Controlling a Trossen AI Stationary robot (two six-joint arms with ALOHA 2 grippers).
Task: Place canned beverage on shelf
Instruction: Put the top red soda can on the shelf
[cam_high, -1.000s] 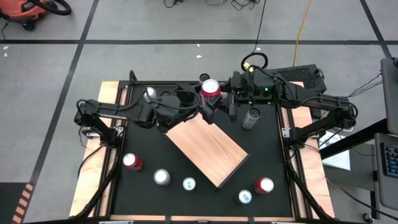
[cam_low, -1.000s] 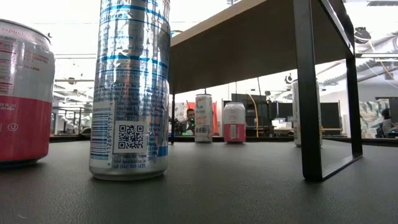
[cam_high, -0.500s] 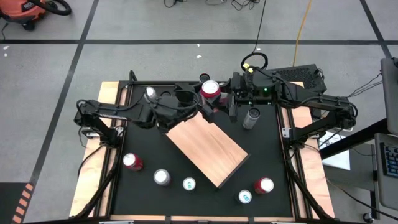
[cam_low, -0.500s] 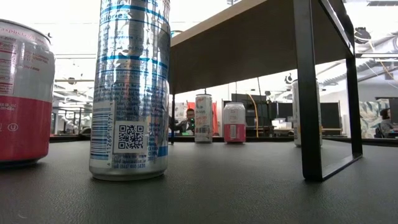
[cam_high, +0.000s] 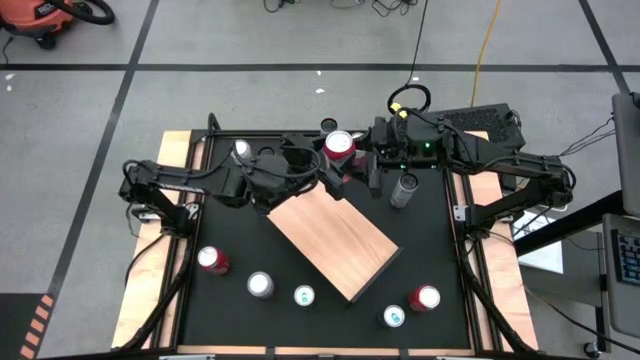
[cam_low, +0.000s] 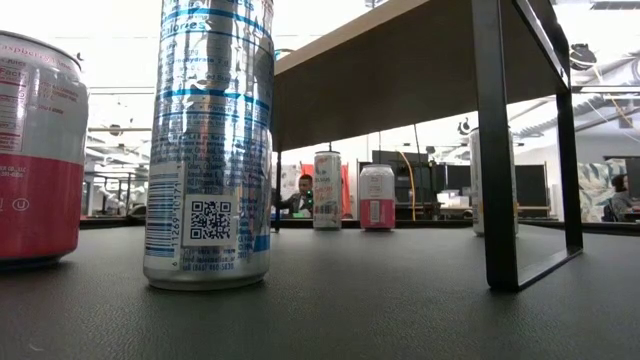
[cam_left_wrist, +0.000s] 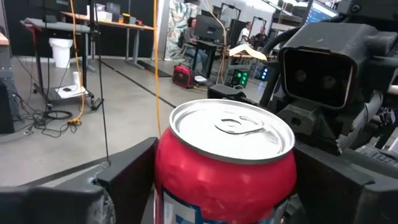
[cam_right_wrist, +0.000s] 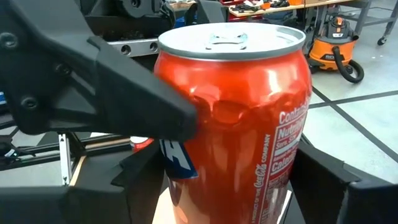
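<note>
A red beverage can (cam_high: 338, 144) stands upright in the air over the far end of the shelf (cam_high: 335, 240), a pale wood slab on black legs (cam_low: 497, 150). My left gripper (cam_high: 330, 165) reaches it from the table's left and my right gripper (cam_high: 362, 162) from the right. Both are shut on the can. The left wrist view shows its silver top (cam_left_wrist: 231, 129) between my left fingers. The right wrist view shows its red wall (cam_right_wrist: 249, 112) between my right fingers. My left gripper pinches the can's side wall (cam_left_wrist: 171, 177) between its two fingers (cam_left_wrist: 127, 177), a little below the top rim. The fingers lie level and come from the table's left. One fingertip (cam_right_wrist: 155, 106) lies on the wall beside a dent (cam_right_wrist: 211, 106). The can is upright, clear of the shelf. My right gripper pinches the same can's wall (cam_right_wrist: 283, 186) between its two fingers (cam_right_wrist: 326, 183), lower down than my left fingers. It comes nearly level from the table's right. The can stands upright between the fingers, clear of the shelf.
Loose cans stand on the black table: a silver one (cam_high: 404, 188) under my right arm, one at the far left (cam_high: 241, 150), and several along the near side (cam_high: 260, 285), (cam_high: 425, 297). The low view has a silver can (cam_low: 210, 140) and a red one (cam_low: 35, 150) close by.
</note>
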